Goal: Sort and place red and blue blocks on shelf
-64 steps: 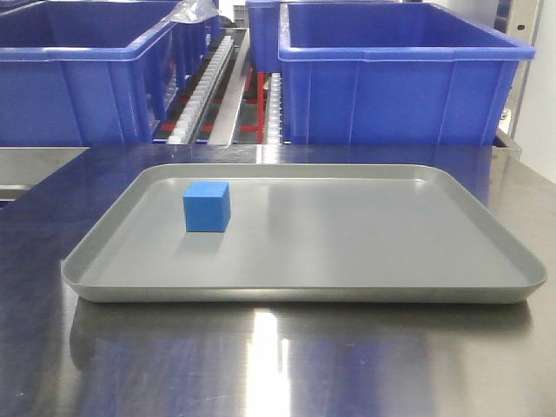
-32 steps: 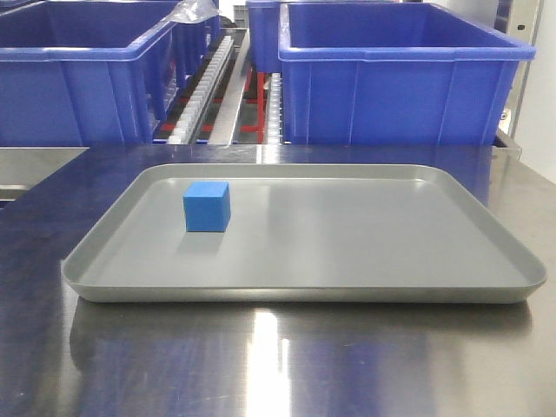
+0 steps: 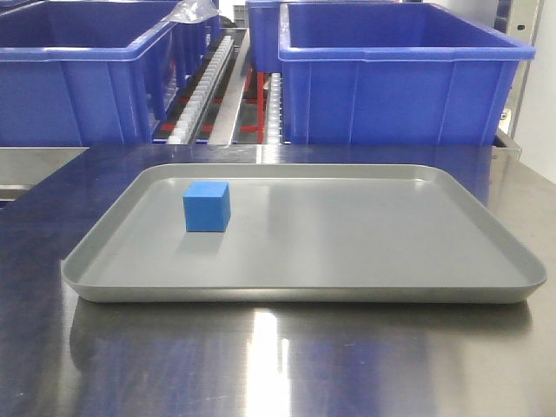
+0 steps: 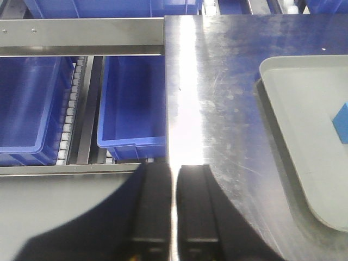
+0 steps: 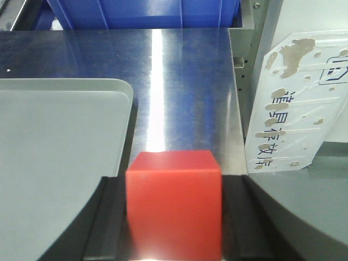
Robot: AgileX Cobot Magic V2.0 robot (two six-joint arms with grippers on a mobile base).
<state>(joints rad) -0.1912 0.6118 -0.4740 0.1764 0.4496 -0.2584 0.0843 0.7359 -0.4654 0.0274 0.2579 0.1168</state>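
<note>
**Q:** What has changed over the last second?

**A:** Nothing visible in the front view. From left to right:
- The left hand (image 4: pixel 174 212), fingers closed together and empty, hovers over the desk's (image 4: pixel 217 109) left edge, beside the shelf (image 4: pixel 81 35).
- The blue block (image 3: pixel 207 207) sits unmoved in the left half of the grey tray (image 3: pixel 304 291).
- The right hand (image 5: pixel 174 217) clamps the red block (image 5: pixel 174 185) above the desk, just right of the tray.

**Q:** What does that mean for the task?

**A:** Probably a pause. The red block awaits carriage to the shelf, and the blue block is not yet collected.
</note>
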